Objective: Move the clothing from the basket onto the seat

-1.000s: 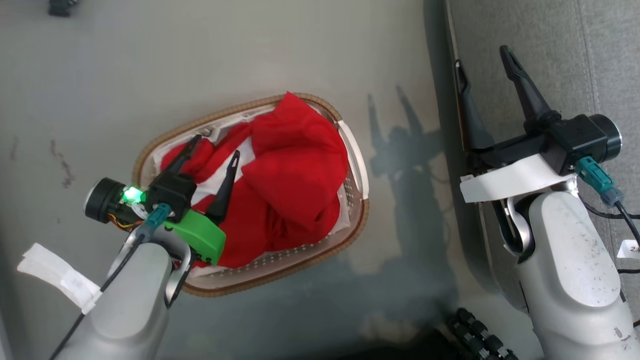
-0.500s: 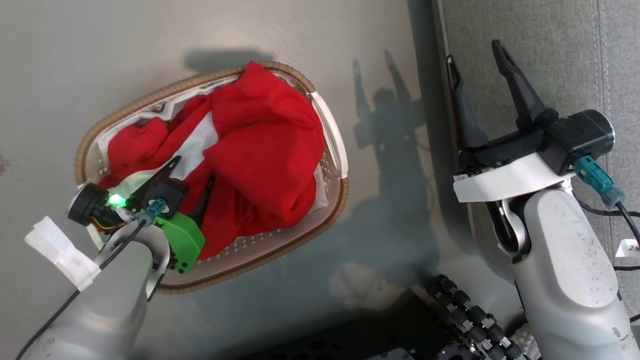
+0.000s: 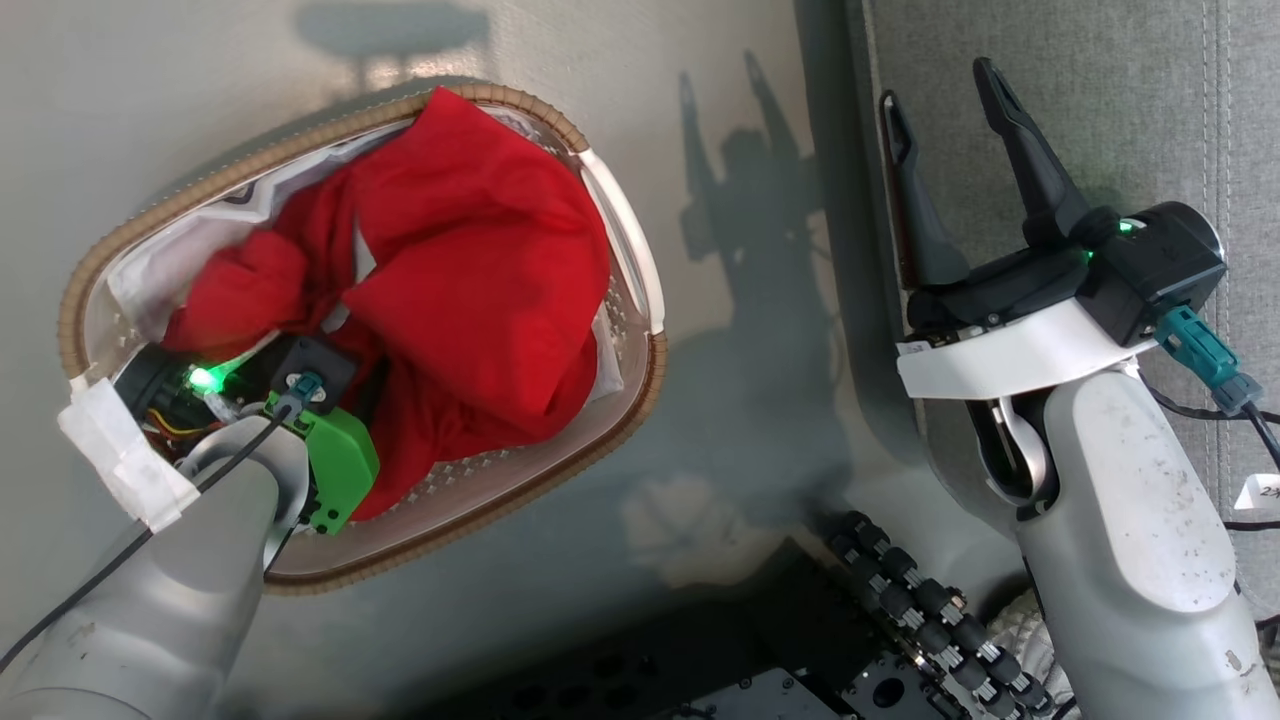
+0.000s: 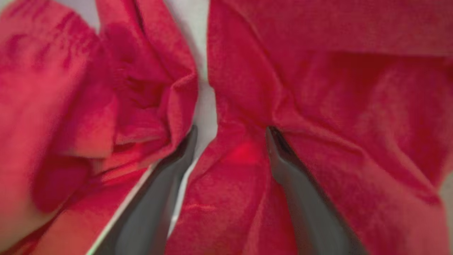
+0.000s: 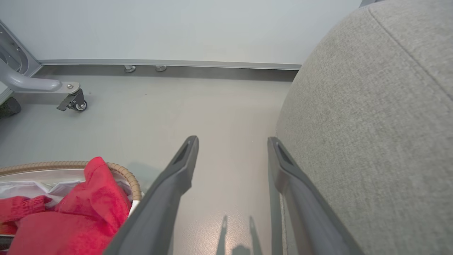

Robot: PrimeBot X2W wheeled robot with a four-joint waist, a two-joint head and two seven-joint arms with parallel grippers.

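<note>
Moved since before: my left hand (image 4: 230,131) has sunk from above the pile down into the basket (image 3: 655,365), and in the head view its fingers are now mostly hidden by the hand itself. The whole head view has slid too, so that is my head turning, not the basket travelling.
Left hand: released, with both dark fingers (image 4: 155,198) spread apart and pushed into the clothing (image 3: 470,260). A fold of red cloth sits in the gap between them, not yet pinched.
Left wrist: its green cover (image 3: 340,465) hangs over the near rim of the basket, with a green light glowing just beside it.
Right hand (image 3: 937,85): released and holding nothing, its two fingers wide apart. It hovers at the edge of the seat (image 3: 1100,100), one finger over grey cushion and the other over the floor (image 3: 150,100).
Clothing: bright red and bunched high, all of it inside the basket, with one peak leaning against the far rim. A white strip shows between the folds in my left wrist view.
Liner (image 3: 160,270): white, showing at the left end of the basket under the red.
Basket: on the floor, apart from the seat's side.
Seat: bare grey fabric with stitched seams, rounded at its corner (image 5: 371,124).
Shadow (image 3: 740,170): my right hand's, cast on the floor between basket and seat.
</note>
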